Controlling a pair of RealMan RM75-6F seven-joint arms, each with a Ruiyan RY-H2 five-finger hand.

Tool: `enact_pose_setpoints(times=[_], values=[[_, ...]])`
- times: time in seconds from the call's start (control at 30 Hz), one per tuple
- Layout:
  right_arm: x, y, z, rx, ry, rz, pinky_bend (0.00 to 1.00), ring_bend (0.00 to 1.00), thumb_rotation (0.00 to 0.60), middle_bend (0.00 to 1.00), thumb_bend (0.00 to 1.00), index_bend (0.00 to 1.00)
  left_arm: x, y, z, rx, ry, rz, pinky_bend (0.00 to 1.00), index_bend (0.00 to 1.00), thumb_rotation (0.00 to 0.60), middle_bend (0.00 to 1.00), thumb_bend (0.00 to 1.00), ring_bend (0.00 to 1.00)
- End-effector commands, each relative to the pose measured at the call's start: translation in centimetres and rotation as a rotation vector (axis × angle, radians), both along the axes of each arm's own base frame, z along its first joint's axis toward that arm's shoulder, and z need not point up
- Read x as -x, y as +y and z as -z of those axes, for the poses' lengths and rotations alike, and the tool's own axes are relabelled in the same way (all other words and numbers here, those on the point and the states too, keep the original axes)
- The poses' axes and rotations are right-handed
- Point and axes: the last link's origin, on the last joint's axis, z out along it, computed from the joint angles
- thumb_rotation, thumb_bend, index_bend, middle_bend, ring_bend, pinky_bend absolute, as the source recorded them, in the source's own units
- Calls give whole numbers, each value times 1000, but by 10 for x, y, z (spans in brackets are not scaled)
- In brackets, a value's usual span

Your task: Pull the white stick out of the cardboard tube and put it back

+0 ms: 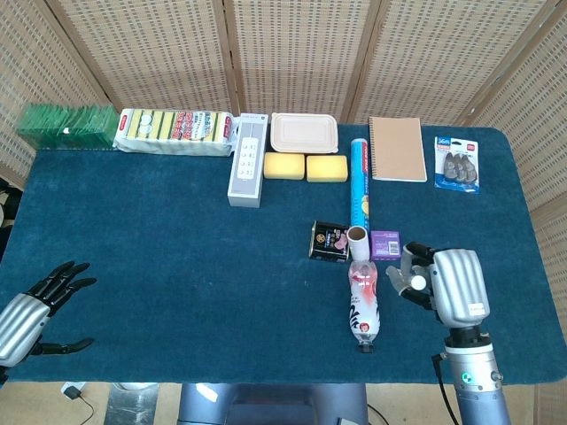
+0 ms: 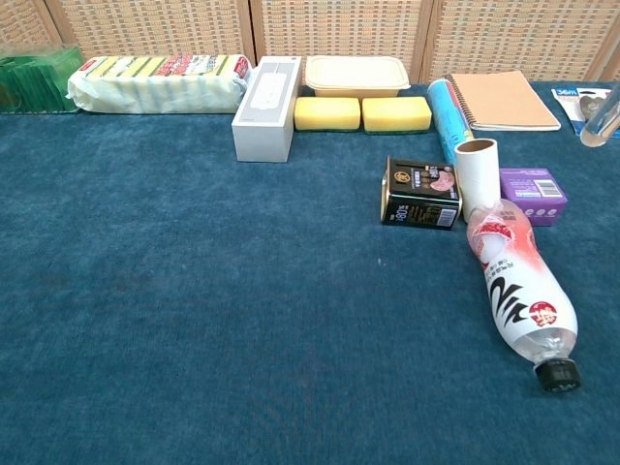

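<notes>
Hands: right hand [image 1: 447, 285] holding a clear cylinder beside bottle [image 1: 363, 301]; left hand [image 1: 31, 310] spread wide. Labels unreadable.

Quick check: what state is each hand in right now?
Left hand: open, fingers apart, holding nothing.
Right hand: closed around a clear cylinder, beside the bottle.

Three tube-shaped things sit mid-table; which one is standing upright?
The white cardboard tube, standing on end between the black box and purple box. The blue roll and the bottle both lie flat.
</notes>
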Motion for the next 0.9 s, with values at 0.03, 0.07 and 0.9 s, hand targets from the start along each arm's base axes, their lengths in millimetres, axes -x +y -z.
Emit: enact_pose_setpoints(times=[0.03, 0.07, 0.9], values=[[-9, -8, 1, 3, -13, -10, 974, 1000, 600, 1000, 397, 815, -1, 0, 0, -4, -4, 2, 237, 159, 462, 84, 114, 31], [-11, -10, 1, 4, -17, -11, 975, 1000, 600, 1000, 397, 815, -1, 1, 0, -5, -4, 0, 237, 160, 462, 84, 114, 31], [-55, -54, 38, -17, -17, -39, 978, 1000, 600, 1000, 400, 814, 3, 8, -1, -16, 0, -32, 237, 160, 462, 84, 114, 31]])
